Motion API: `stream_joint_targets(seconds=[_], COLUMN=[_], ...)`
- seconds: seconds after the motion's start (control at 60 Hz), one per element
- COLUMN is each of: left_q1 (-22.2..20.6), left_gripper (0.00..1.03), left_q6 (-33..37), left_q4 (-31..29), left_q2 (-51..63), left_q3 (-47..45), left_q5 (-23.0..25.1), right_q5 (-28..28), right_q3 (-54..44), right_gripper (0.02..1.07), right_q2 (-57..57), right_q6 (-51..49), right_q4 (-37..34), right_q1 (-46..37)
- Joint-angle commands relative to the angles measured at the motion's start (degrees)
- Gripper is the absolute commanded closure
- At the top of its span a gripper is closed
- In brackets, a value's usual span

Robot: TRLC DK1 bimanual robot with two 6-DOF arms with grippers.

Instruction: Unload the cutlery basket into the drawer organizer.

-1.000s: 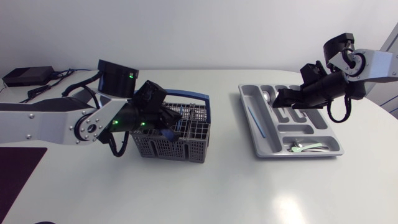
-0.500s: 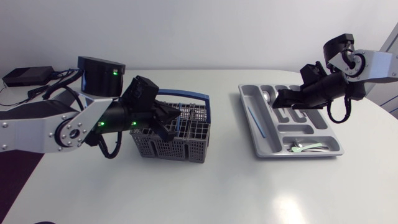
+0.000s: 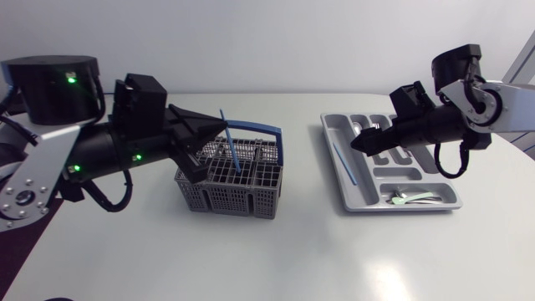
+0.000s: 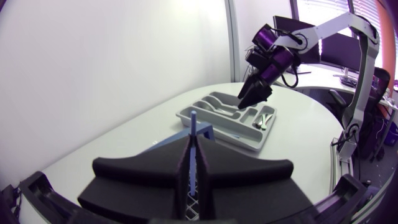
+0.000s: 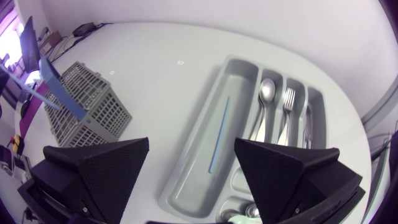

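Our head camera looks down from above on the whole worktop (image 3: 276,259), with the left arm (image 3: 92,155) at one side and the right arm (image 3: 497,96) at the other. Our left wrist camera sits close behind its tool (image 4: 195,149), facing across to the far organizer (image 4: 214,127). Our right wrist camera looks steeply down on the organizer from near, past its tool (image 5: 191,146). All three share the organizer, the basket (image 5: 87,106) and the stick (image 4: 193,124).

My right pincer (image 5: 191,142) is matt black, finely grained. The basket (image 3: 227,186) is matt grey plastic mesh, the organizer (image 3: 399,208) smooth grey plastic, the spoon (image 5: 266,90) and fork (image 5: 287,99) shiny metal, the blue stick (image 3: 229,140) smooth plastic.
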Motion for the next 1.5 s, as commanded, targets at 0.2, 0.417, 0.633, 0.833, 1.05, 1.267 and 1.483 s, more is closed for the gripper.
stream_joint_targets(seconds=[0.2, 0.417, 0.633, 0.833, 1.05, 1.267, 1.483], left_q1=[4.07, 5.56, 5.21, 5.65, 5.74, 5.13, 3.9], left_gripper=[1.0, 1.0, 1.0, 1.0, 1.0, 1.0, 1.0], left_q6=[-3.21, -9.19, -14.73, -20.79, -24.13, -26.5, -27.03], left_q4=[-0.11, -0.99, -1.78, -1.51, 0.59, 0.24, -0.55], left_q2=[-3.01, 0.59, 8.24, 14.48, 18.0, 20.37, 20.54], left_q3=[1.13, 5.35, 11.24, 15.72, 17.3, 19.94, 21.34], left_q5=[4.71, 10.95, 15.52, 21.93, 23.95, 24.75, 24.92], right_q5=[0.92, 2.24, 1.36, -0.22, -0.48, -2.06, -1.98], right_q3=[-10.23, -13.75, -13.92, -11.99, -8.21, -4.43, -0.65], right_gripper=[0.09, 0.07, 0.07, 0.14, 0.24, 0.4, 0.5], right_q2=[-15.69, -21.76, -21.85, -17.19, -12.09, -9.19, -7.43], right_q6=[-6.34, -10.21, -10.74, -9.68, -6.17, -5.29, -3.88], right_q4=[6.02, 8.31, 10.07, 13.32, 14.64, 15.25, 14.46], right_q1=[10.29, 18.11, 23.56, 25.67, 27.34, 27.07, 27.16])
